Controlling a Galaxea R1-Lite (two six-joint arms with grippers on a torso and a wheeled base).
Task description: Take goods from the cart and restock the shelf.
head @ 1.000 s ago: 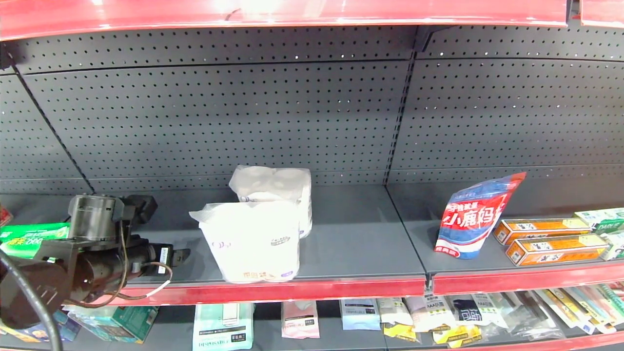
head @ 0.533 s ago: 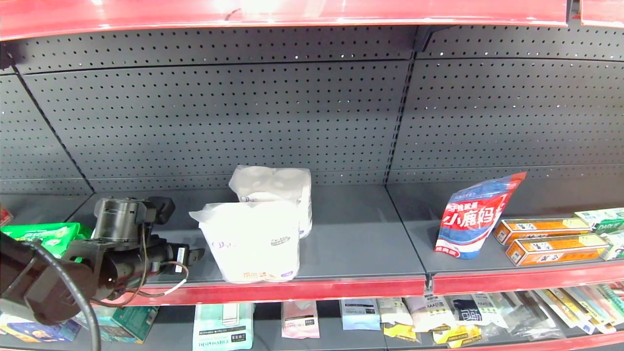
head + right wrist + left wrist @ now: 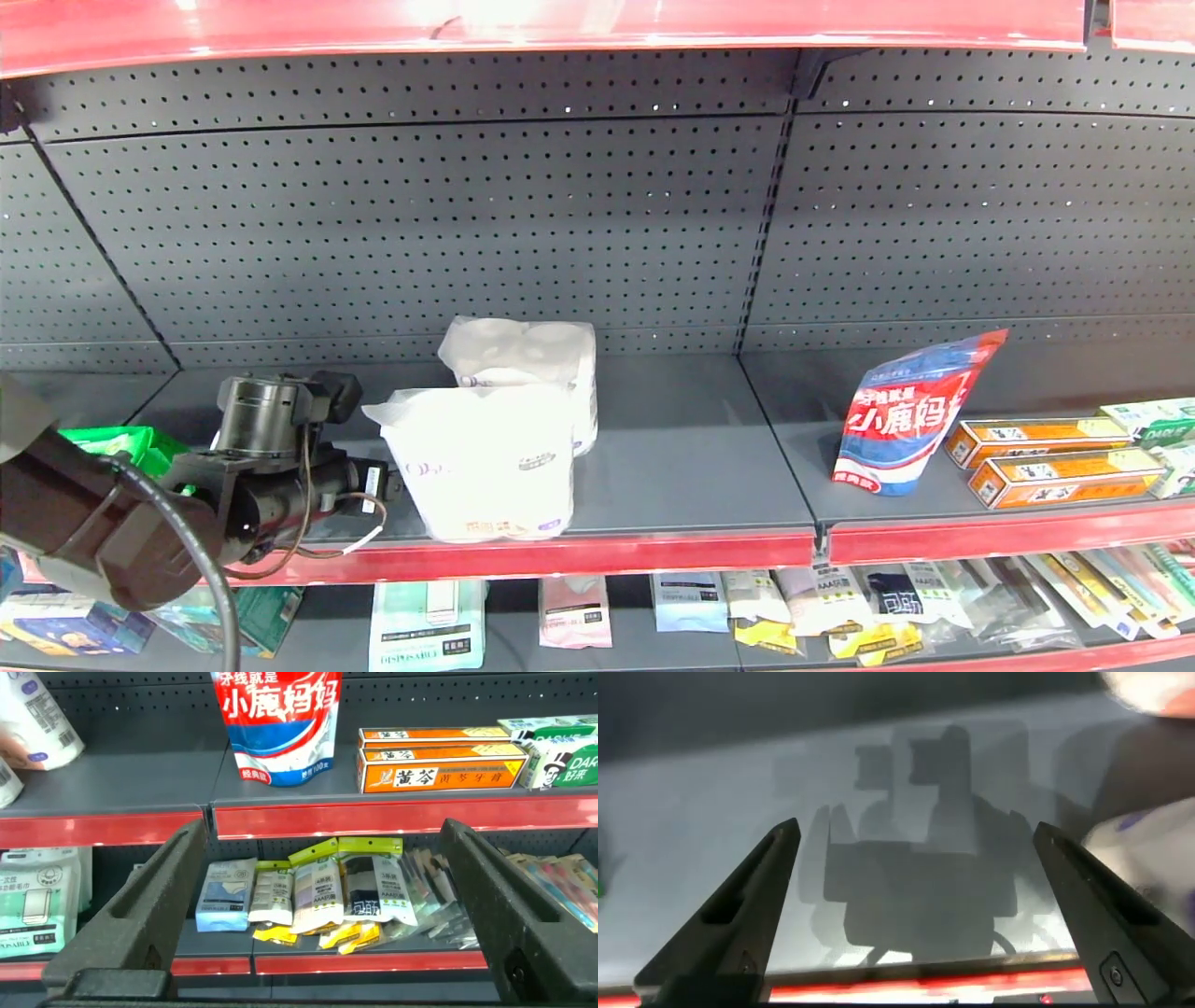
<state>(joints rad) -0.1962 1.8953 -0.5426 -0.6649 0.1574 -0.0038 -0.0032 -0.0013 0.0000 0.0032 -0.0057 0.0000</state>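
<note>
Head view, tissue pack (image 3: 485, 462) beside left claw (image 3: 390, 483)

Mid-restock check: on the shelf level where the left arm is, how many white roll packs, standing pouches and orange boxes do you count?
White roll packs: 2
Standing pouch, red and blue: 1
Orange boxes: 2
Total: 5

Count on the grey metal shelf (image 3: 691, 467): 2 white plastic-wrapped paper-roll packs (image 3: 485, 467) (image 3: 527, 359), 1 red-white-and-blue stand-up pouch (image 3: 910, 415), 2 long orange cardboard cartons (image 3: 1036, 437) (image 3: 1064, 476), 1 green packet (image 3: 121, 443) partly hidden; small hanging packets (image 3: 822, 597) below too crowded to count.
</note>
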